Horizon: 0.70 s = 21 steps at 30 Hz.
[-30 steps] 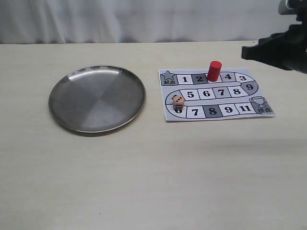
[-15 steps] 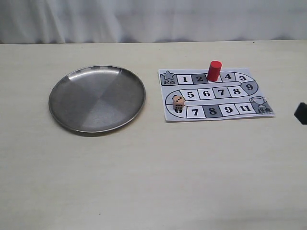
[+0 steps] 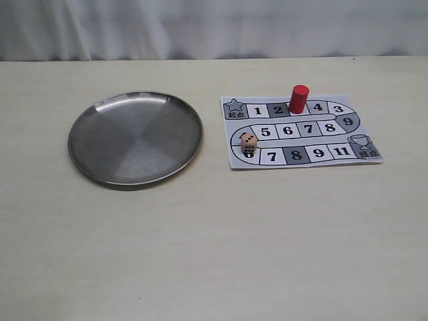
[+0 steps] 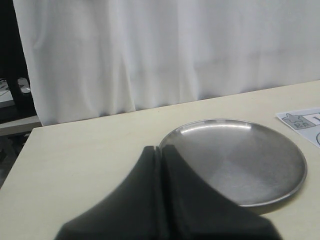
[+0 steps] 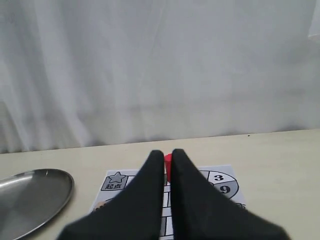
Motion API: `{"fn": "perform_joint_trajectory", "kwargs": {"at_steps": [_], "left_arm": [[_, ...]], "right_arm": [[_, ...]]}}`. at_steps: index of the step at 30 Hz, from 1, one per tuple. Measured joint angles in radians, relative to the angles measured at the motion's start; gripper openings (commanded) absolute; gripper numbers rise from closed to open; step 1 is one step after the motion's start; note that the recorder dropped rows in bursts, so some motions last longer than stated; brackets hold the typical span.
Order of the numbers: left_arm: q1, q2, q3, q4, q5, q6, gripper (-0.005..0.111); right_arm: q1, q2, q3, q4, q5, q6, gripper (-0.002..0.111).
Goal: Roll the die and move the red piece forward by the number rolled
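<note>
Exterior view: the die is set on the game board, at its 8 o'clock corner, hiding part of a square. Farther back, the red piece stands at 12 o'clock between squares 2 and 4, its own number covered. A steel plate lies at the board's 9 o'clock. Wrist views: left gripper and right gripper are pressed together, empty.
</note>
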Motion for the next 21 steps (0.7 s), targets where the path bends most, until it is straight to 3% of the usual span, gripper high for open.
{"fn": "perform_joint_trajectory", "kwargs": {"at_steps": [10, 21], "left_arm": [[0.000, 0.000, 0.000, 0.000, 0.000, 0.000, 0.000], [0.000, 0.000, 0.000, 0.000, 0.000, 0.000, 0.000]], "right_arm": [[0.000, -0.103, 0.000, 0.000, 0.206, 0.000, 0.004], [0.000, -0.103, 0.000, -0.015, 0.225, 0.000, 0.004]]}}
